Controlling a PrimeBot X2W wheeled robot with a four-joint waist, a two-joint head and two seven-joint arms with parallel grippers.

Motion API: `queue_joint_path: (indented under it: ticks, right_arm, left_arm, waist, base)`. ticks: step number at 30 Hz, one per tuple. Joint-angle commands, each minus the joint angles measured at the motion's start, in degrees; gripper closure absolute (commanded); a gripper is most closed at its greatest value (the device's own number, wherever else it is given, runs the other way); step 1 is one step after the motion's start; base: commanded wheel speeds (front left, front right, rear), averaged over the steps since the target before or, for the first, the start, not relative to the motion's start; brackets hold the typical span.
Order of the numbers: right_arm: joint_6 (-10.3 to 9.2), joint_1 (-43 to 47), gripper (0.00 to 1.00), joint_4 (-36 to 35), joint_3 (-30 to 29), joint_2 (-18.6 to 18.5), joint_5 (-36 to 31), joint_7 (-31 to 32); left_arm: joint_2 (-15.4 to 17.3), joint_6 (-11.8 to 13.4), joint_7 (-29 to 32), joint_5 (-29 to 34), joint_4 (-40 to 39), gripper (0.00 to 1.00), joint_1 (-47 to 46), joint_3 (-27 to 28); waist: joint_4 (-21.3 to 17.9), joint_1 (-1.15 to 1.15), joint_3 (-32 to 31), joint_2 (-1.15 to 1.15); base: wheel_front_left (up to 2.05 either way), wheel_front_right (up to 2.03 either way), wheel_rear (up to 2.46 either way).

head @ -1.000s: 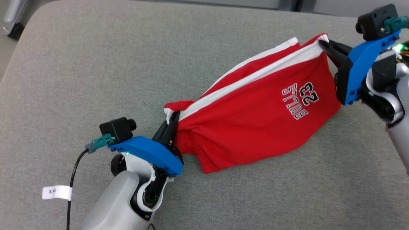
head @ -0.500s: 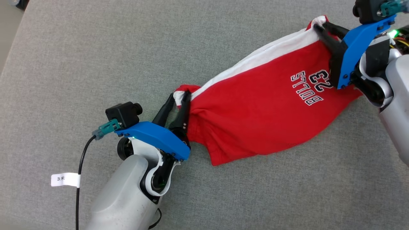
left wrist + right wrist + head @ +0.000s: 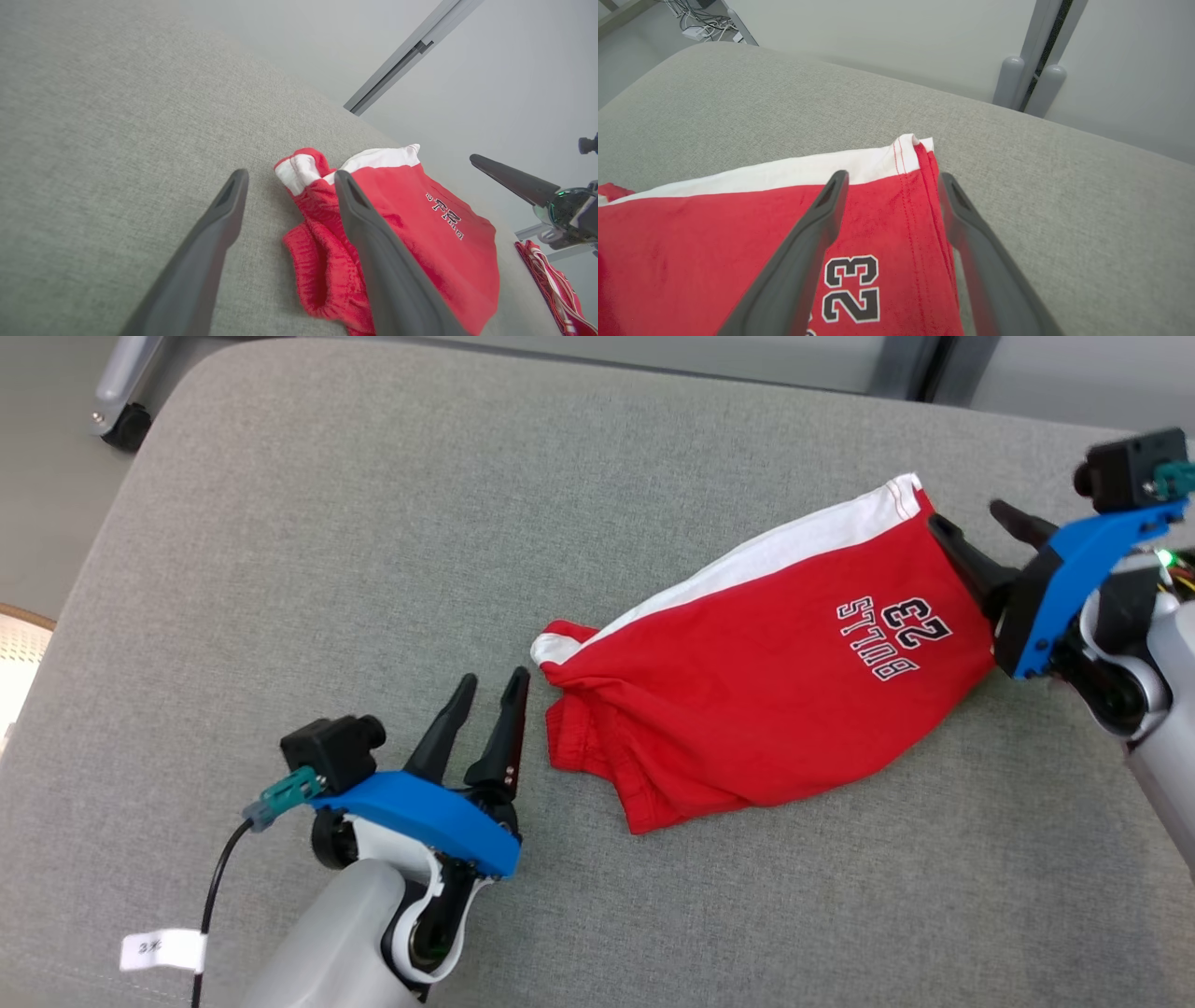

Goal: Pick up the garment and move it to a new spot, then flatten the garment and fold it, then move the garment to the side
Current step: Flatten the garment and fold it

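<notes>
The garment (image 3: 766,663) is a pair of red shorts with a white side stripe and a "23" print. It lies loose on the grey cushion (image 3: 373,523), bunched at its left end. My left gripper (image 3: 492,679) stands open just left of that bunched end, holding nothing. In the left wrist view the left gripper (image 3: 290,173) points at the garment (image 3: 434,233). My right gripper (image 3: 965,513) is open at the garment's right hem. In the right wrist view the right gripper (image 3: 893,176) hovers with its fingers either side of the hem corner of the garment (image 3: 714,242).
The cushion's rounded back edge (image 3: 560,359) runs along the top, with floor and a caster wheel (image 3: 126,425) beyond its left corner. Grey posts (image 3: 1031,84) stand behind the cushion. A tagged black cable (image 3: 210,905) hangs from my left wrist.
Both grippers have opened and let go of the garment's ends. The garment has dropped slack onto the cushion, and the left gripper has drawn back from it. The head camera also shifted.
</notes>
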Motion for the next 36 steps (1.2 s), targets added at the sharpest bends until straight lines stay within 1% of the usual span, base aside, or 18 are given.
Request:
queue_joint_path:
  ticks: [1, 3, 5, 6, 8, 9, 14, 17, 20, 23, 26, 28, 31, 32, 33, 36]
  right_arm:
    - [0.01, 1.22, 0.0, 0.0, -0.25, -0.48, 0.44, -0.62]
    - [0.01, 2.73, 0.0, -0.05, -0.56, -1.49, 1.05, -1.46]
    - [0.01, 4.33, 0.0, -0.1, -0.65, -2.01, 1.48, -2.04]
    - [0.01, 4.85, 0.0, -0.07, -0.79, -2.32, 1.62, -2.43]
    - [0.01, 5.42, 0.0, 0.26, -1.32, -2.39, 2.04, -3.1]
    - [0.01, 5.58, 0.0, 0.49, -1.6, -2.08, 2.25, -3.42]
    - [0.01, 3.76, 0.0, 2.53, -2.58, 0.05, 1.28, -4.72]
    - [0.01, 2.3, 0.0, 4.97, -3.54, 1.69, 0.88, -5.14]
    - [0.01, 0.37, 0.0, 8.14, -4.44, 2.91, -0.49, -5.36]
    - [0.01, -2.01, 0.0, 12.98, -5.19, 3.83, -2.85, -4.5]
    - [0.01, -4.61, 0.0, 17.73, -5.31, 4.86, -5.9, -3.97]
    - [0.01, -5.21, 0.0, 20.37, -5.38, 6.3, -6.87, -3.26]
    - [0.08, -5.36, 0.0, 22.57, -4.51, 8.23, -7.84, -1.62]
    - [0.08, -5.02, 0.68, 22.8, -4.13, 8.75, -7.79, -1.13]
    - [0.1, -4.55, 1.0, 22.52, -3.6, 9.13, -7.79, -0.76]
    - [0.07, -3.29, 1.0, 21.27, -2.87, 8.21, -7.2, -1.49]
  left_arm:
    - [0.69, -0.27, -1.06, 1.07, -0.19, 0.0, 0.23, -0.06]
    - [1.91, 0.15, -2.94, 4.74, -0.06, 0.0, 0.31, -0.34]
    - [2.26, 0.68, -3.9, 8.19, -0.35, 0.0, 0.21, 0.25]
    - [2.38, 1.04, -4.11, 10.02, -0.59, 0.0, 0.17, 1.05]
    - [2.21, 1.66, -4.28, 15.03, -3.25, 0.0, -0.08, 4.43]
    - [1.87, 2.03, -4.21, 17.68, -4.33, 0.0, 0.57, 5.92]
    - [-0.65, 2.28, -4.24, 29.92, -10.46, 0.0, 3.23, 13.59]
    - [-2.77, 1.69, -4.25, 34.43, -12.66, 0.0, 5.0, 16.88]
    - [-4.04, 0.95, -4.25, 37.3, -13.4, 0.0, 6.02, 18.85]
    - [-4.9, 0.23, -4.26, 39.62, -13.25, 0.0, 5.9, 19.42]
    - [-5.27, -0.2, -4.26, 40.56, -13.26, 0.0, 5.63, 20.38]
    - [-5.6, -0.52, -4.26, 40.8, -13.15, 0.0, 5.58, 20.76]
    - [-5.86, -0.66, -4.26, 41.17, -12.93, 0.0, 5.39, 21.22]
    - [-5.89, -0.66, -4.26, 41.32, -12.87, 0.0, 5.42, 21.33]
    - [-5.93, -0.73, -4.26, 41.41, -12.78, 0.0, 5.51, 21.43]
    - [-5.98, -0.89, -4.27, 41.62, -12.54, 0.0, 6.08, 21.73]
  waist:
    - [-0.22, 0.01, -0.58, 0.0]
    - [-0.06, 0.01, -0.98, 0.0]
    - [0.17, 0.01, -1.12, 0.0]
    - [0.25, 0.01, -1.1, 0.0]
    - [0.4, 0.01, -0.83, 0.0]
    - [0.41, 0.01, -0.61, 0.0]
    - [0.38, 0.01, 0.62, 0.0]
    - [0.78, 0.01, 1.37, 0.0]
    - [1.37, 0.01, 2.33, 0.0]
    - [2.22, 0.01, 3.42, 0.0]
    - [3.05, 0.01, 4.22, 0.0]
    - [3.34, 0.01, 4.51, 0.0]
    - [3.63, 0.01, 4.6, 0.0]
    - [3.66, 0.01, 4.49, 0.0]
    - [3.62, 0.01, 4.3, 0.0]
    - [3.09, 0.01, 3.44, 0.0]
  base:
    - [0.0, 0.0, 0.0]
    - [0.0, 0.0, 0.0]
    - [0.0, 0.0, 0.0]
    - [0.0, 0.0, 0.0]
    - [0.0, 0.0, 0.0]
    - [0.0, 0.0, 0.0]
    - [0.0, 0.0, 0.0]
    - [0.0, 0.0, 0.0]
    - [0.0, 0.0, 0.0]
    - [0.0, 0.0, 0.0]
    - [0.0, 0.0, 0.0]
    - [0.0, 0.0, 0.0]
    - [0.0, 0.0, 0.0]
    - [0.0, 0.0, 0.0]
    - [0.0, 0.0, 0.0]
    - [0.0, 0.0, 0.0]
